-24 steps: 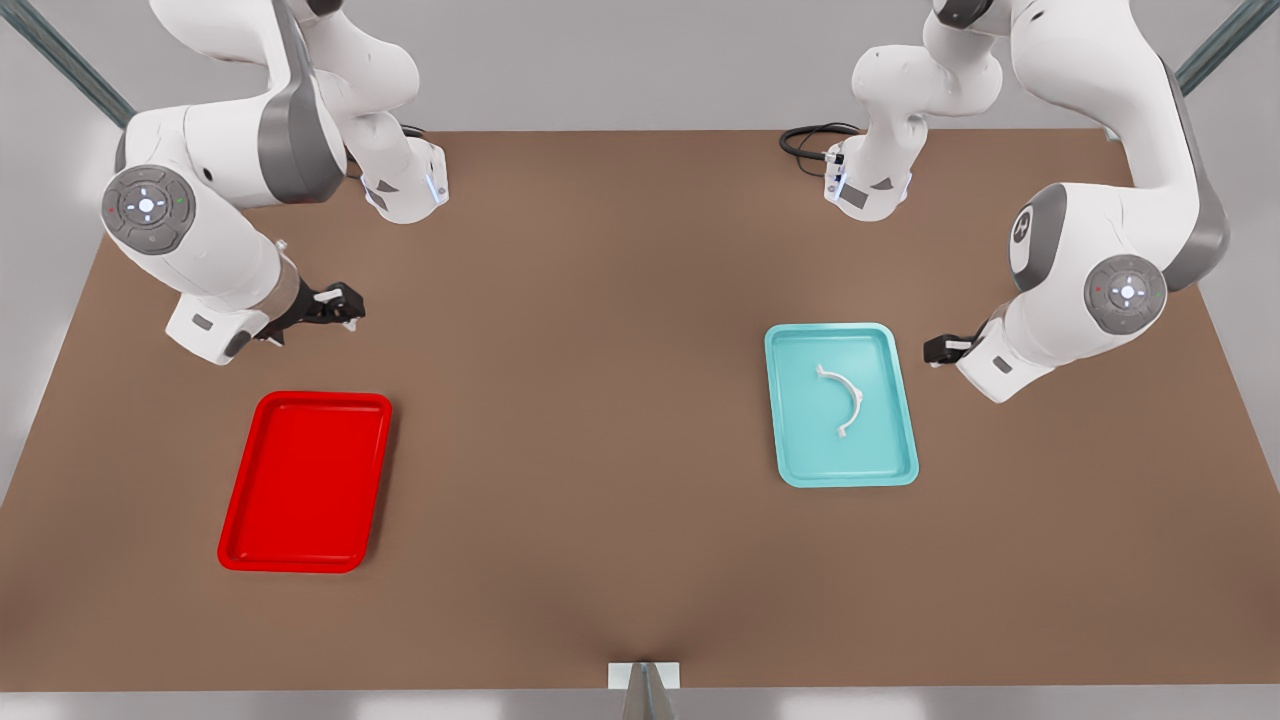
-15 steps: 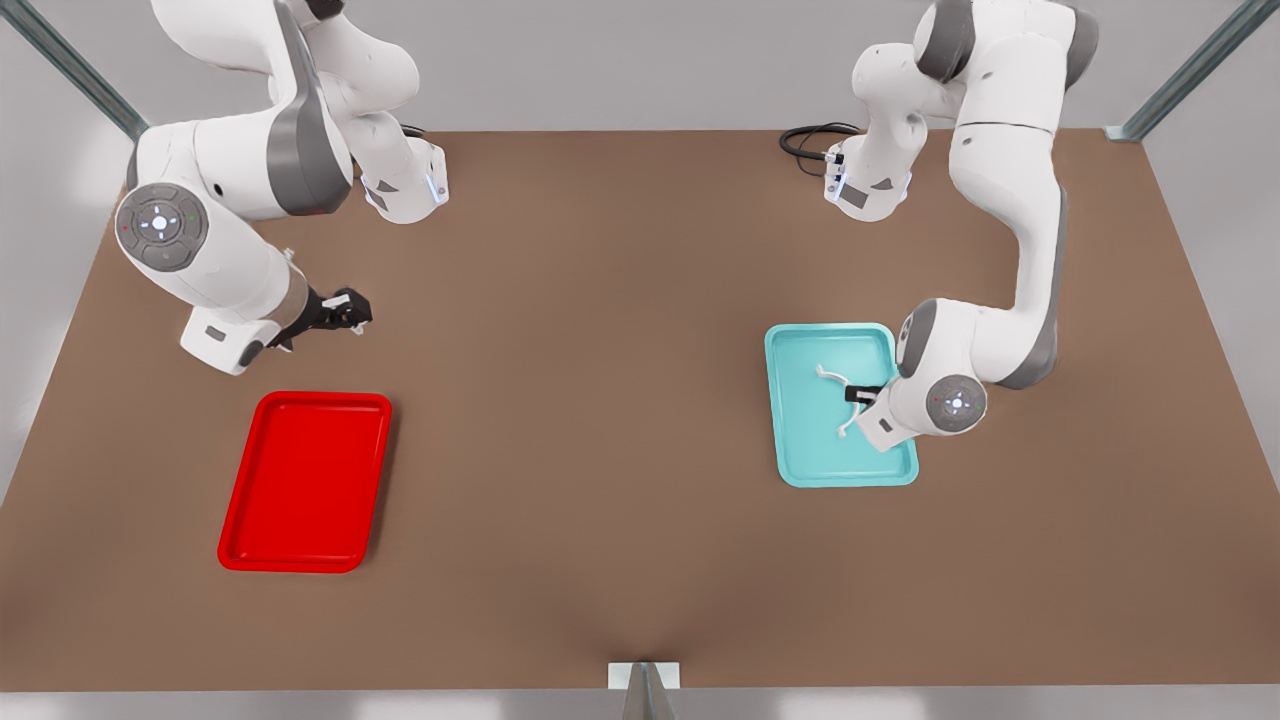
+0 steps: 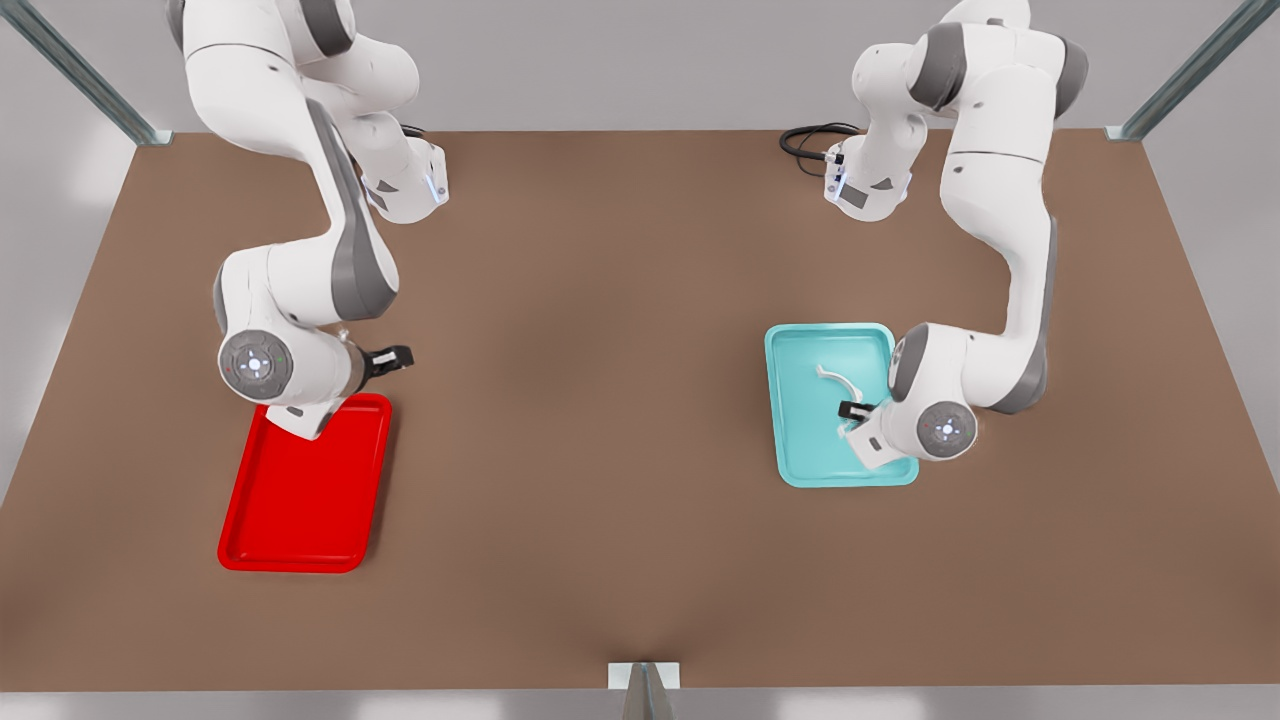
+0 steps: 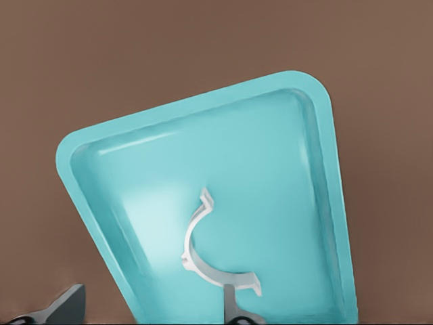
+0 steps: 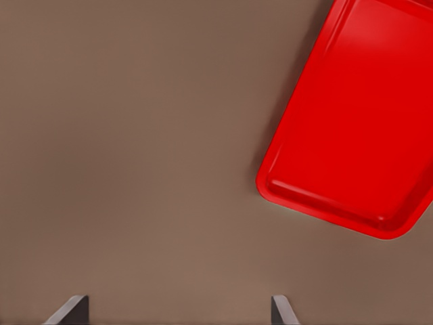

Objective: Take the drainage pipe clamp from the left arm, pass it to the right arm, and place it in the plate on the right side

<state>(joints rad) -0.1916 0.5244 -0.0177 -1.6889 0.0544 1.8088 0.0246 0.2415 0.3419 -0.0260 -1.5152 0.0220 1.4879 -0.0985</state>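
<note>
The white drainage pipe clamp point(image 3: 836, 378) point(image 4: 203, 261) lies loose in the teal tray point(image 3: 800, 465) point(image 4: 203, 101) on the front view's right. My left gripper point(image 3: 852, 410) point(image 4: 150, 315) hangs low over that tray, open. One finger point(image 4: 233, 308) stands just beside the clamp's near tab, and that end shows plainly in the front view. The red plate point(image 3: 300, 500) point(image 5: 358, 122) sits on the front view's left. My right gripper point(image 3: 395, 358) point(image 5: 177, 315) is open above the brown table by the plate's far corner, holding nothing.
Both arm bases stand at the table's back edge, with a black cable point(image 3: 805, 140) by the one on the front view's right. A small metal bracket point(image 3: 643, 680) sits at the front edge. Bare brown tabletop lies between the two trays.
The left arm swung in from beside the teal tray to hover over the clamp, then settled a little nearer the tray's front end. The right arm moved down toward the red plate's far corner.
</note>
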